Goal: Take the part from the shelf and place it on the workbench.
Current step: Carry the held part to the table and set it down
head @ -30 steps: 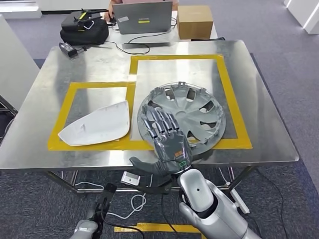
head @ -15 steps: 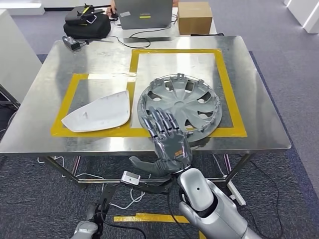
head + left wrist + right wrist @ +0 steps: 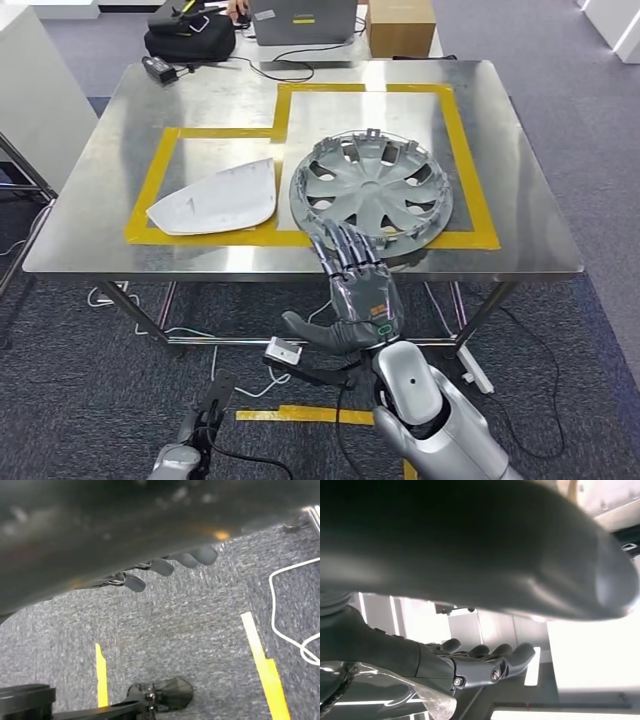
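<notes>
We see a round grey wheel cover (image 3: 372,190) lying flat on the shiny metal surface (image 3: 90,200). It has curved spokes with holes between them and small clips around its rim. It sits inside the right yellow tape frame (image 3: 468,170), with its near edge over the tape.

To its left, inside another tape frame, lies a smooth white shell (image 3: 215,199) with one pointed end. At the far edge we see a black bag (image 3: 192,35), a laptop (image 3: 302,20), a brown box (image 3: 400,25) and a black cable.

Our right hand (image 3: 355,295) hangs just near of the wheel cover with straight, spread fingers, holding nothing. Our left hand (image 3: 170,565) points down at the grey carpet with nothing in it.
</notes>
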`<state>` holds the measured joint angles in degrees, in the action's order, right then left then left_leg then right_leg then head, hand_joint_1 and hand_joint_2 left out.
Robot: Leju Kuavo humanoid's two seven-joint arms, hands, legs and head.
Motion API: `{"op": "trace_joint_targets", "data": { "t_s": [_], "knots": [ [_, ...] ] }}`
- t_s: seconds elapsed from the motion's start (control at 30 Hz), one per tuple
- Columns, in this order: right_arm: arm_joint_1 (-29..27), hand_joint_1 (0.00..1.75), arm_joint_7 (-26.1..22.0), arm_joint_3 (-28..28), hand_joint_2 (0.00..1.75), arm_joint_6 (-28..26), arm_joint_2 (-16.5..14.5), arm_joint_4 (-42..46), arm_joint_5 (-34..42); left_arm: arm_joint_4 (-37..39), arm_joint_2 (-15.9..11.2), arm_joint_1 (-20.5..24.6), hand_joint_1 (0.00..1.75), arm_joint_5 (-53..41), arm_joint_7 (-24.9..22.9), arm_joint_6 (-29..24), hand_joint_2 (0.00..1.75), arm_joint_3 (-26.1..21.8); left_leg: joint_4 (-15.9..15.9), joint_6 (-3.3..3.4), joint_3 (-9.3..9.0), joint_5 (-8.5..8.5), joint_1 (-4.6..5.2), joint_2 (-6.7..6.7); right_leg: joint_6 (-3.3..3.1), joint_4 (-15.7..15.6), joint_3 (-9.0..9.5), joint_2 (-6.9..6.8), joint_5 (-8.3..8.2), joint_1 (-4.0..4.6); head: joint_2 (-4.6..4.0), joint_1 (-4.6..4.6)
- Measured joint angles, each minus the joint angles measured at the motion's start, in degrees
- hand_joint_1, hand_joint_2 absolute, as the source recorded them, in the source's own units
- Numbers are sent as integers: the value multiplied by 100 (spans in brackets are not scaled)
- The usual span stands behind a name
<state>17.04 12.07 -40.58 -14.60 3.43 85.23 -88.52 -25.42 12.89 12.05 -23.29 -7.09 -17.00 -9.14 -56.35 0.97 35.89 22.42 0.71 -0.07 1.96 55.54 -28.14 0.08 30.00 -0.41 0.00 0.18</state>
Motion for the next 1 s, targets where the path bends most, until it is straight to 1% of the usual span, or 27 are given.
{"op": "trace_joint_targets", "data": {
  "t_s": [0.03, 0.07, 0.1, 0.13, 0.2, 0.23, 0.27, 0.3, 0.33, 0.37, 0.4, 0.43, 0.47, 0.5, 0.57, 0.6, 0.63, 0.7, 0.73, 0.77, 0.8, 0.83, 0.87, 0.9, 0.93, 0.97, 1.0],
  "knots": [
    [-6, 0, 4, 5, 0, -4, 1, -9, 1, 0, -10, -5, 0, 2, 1, 4, 0, 3, -5, -31, 18, -18, -4, -1, -44, 1, -30, -8, -30, -7, 0, 4],
    [-8, 0, 8, 9, 0, -5, 0, -17, 2, 0, -17, -10, 0, 4, 1, 7, 0, 4, -40, -64, 48, 32, -10, -3, -98, -3, -63, -16, -71, -15, 0, 2],
    [-8, 0, 9, 12, 0, -5, -1, -23, 2, 0, -23, -14, 0, 5, 1, 7, 0, 5, -157, -101, 101, 177, -18, -4, -153, -9, -106, -25, -120, -26, 0, -8],
    [-8, 0, 9, 14, 0, -6, -1, -27, 2, 0, -32, -15, 0, 5, 1, 7, 0, 6, -384, -137, 183, 407, -31, -5, -198, -16, -158, -37, -173, -37, 0, -14],
    [-11, 0, 9, 19, 0, -7, -2, -36, 2, 0, -45, -17, 0, 19, 1, -9, 0, 6, -1131, -199, 390, 943, -65, -5, -237, -9, -286, -50, -274, -34, 0, -32],
    [-16, 0, 9, 22, 0, -7, -1, -43, 2, 0, -48, -21, 0, 32, -1, -37, 0, 5, -1470, -220, 454, 1094, -82, -5, -235, -1, -354, -54, -323, -32, 0, -33],
    [-22, 0, 9, 25, 0, -6, -1, -50, 3, -2, -42, -26, 0, 44, -3, -79, 0, 3, -1667, -233, 449, 1124, -98, -4, -228, 12, -425, -57, -369, -32, 0, -34],
    [-29, 0, 9, 30, 0, -6, 0, -56, 6, -8, -29, -32, 0, 54, -12, -127, 0, 2, -1651, -240, 349, 1035, -112, -4, -214, 30, -496, -58, -411, -33, 0, -35],
    [-37, 0, 9, 36, 0, -5, 1, -59, 16, -28, -10, -41, 0, 53, -35, -166, 0, 1, -1426, -239, 152, 882, -125, -4, -195, 51, -566, -57, -449, -35, 0, -35],
    [-44, 0, 9, 48, 0, -4, 0, -61, 41, -65, 15, -52, 0, 46, -69, -189, 0, 0, -1060, -233, -120, 748, -135, -4, -169, 74, -626, -56, -483, -36, 0, -36],
    [-51, 0, 13, 67, 0, -2, -1, -62, 78, -108, 38, -61, 0, 32, -104, -190, 0, 1, -644, -219, -401, 682, -136, -6, -138, 99, -681, -55, -514, -30, 0, -36],
    [-62, 0, 19, 96, 0, 6, -2, -67, 136, -150, 57, -66, 0, 18, -128, -170, 0, 3, -304, -196, -615, 674, -132, -10, -101, 116, -722, -57, -552, -23, 0, -33],
    [-81, 0, 28, 140, 0, 19, -7, -75, 208, -178, 65, -68, 0, 20, -126, -144, 0, 6, -91, -169, -735, 701, -121, -13, -63, 125, -751, -61, -594, -19, 0, -32],
    [-111, 0, 42, 193, 0, 37, -15, -89, 282, -187, 60, -67, 0, 41, -104, -118, 0, 9, -3, -134, -762, 718, -106, -16, -23, 121, -772, -66, -640, -16, 0, -30],
    [-214, 0, 76, 329, 0, 65, -32, -138, 414, -177, 24, -60, 0, 132, -37, -100, 0, 9, 24, -45, -699, 646, -103, -10, 51, 108, -813, -67, -679, -31, 0, -29],
    [-280, 0, 95, 400, 0, 69, -38, -167, 459, -169, 5, -49, 0, 178, -14, -106, 0, 9, 36, 3, -652, 589, -105, -5, 79, 165, -864, -61, -585, -36, 0, -26],
    [-356, 0, 137, 497, 0, 72, -40, -208, 528, -162, -14, -35, 0, 231, 1, -126, 0, 8, 53, 51, -594, 525, -107, 1, 97, 337, -943, -49, -388, -39, 0, -19],
    [-626, 0, 298, 793, 0, 112, -56, -332, 965, -152, -41, -26, 0, 391, 10, -220, 0, 4, 57, 120, -458, 410, -88, 2, 109, 1017, -1142, -29, 171, -36, 0, -10],
    [-841, 0, 342, 1061, 0, 108, -88, -454, 1418, -150, -52, -42, 0, 495, 9, -288, 0, -3, 56, 145, -396, 358, -73, -4, 110, 1400, -1210, -24, 381, -33, 0, -7],
    [-1095, 0, 316, 1389, 0, 81, -127, -628, 1948, -149, -62, -68, 0, 596, 4, -354, 0, -10, 53, 160, -335, 310, -58, -15, 108, 1671, -1225, -22, 467, -31, 0, -8],
    [-1354, 0, 228, 1747, 0, 23, -173, -843, 2442, -149, -70, -100, 0, 683, -1, -413, 0, -18, 47, 168, -272, 262, -41, -31, 99, 1765, -1164, -21, 428, -29, 0, -6],
    [-1579, 0, 109, 2113, 0, -39, -218, -1090, 2857, -149, -81, -127, 0, 763, -5, -459, 0, -24, 40, 168, -205, 214, -22, -47, 78, 1652, -1016, -21, 299, -25, 0, -5],
    [-1760, 0, 6, 2463, 0, -80, -252, -1351, 3150, -149, -88, -145, 0, 835, -8, -502, 0, -28, 31, 163, -137, 165, -4, -59, 38, 1353, -781, -21, 151, -12, 0, -3],
    [-1897, 0, -64, 2787, 0, -103, -295, -1602, 3380, -150, -90, -152, 0, 904, -2, -537, 0, -29, 22, 150, -74, 120, 16, -64, -13, 936, -472, -25, 62, 12, 0, -5],
    [-1997, 0, -137, 3093, 0, -116, -351, -1856, 3572, -150, -87, -149, 0, 968, 8, -565, 0, -29, 12, 133, -23, 77, 34, -57, -57, 493, -165, -32, 42, 34, 0, -6],
    [-2075, 0, -215, 3390, 0, -128, -419, -2131, 3734, -151, -81, -141, 0, 1024, 20, -593, 0, -26, 6, 113, 11, 30, 45, -45, -84, 161, 56, -35, 63, 58, 0, -11],
    [-2150, 0, -290, 3636, 0, -138, -491, -2387, 3843, -150, -73, -130, 0, 1069, 31, -613, 0, -21, 4, 92, 36, -19, 48, -31, -95, -35, 183, -38, 94, 74, 0, -13]
  ]
}}
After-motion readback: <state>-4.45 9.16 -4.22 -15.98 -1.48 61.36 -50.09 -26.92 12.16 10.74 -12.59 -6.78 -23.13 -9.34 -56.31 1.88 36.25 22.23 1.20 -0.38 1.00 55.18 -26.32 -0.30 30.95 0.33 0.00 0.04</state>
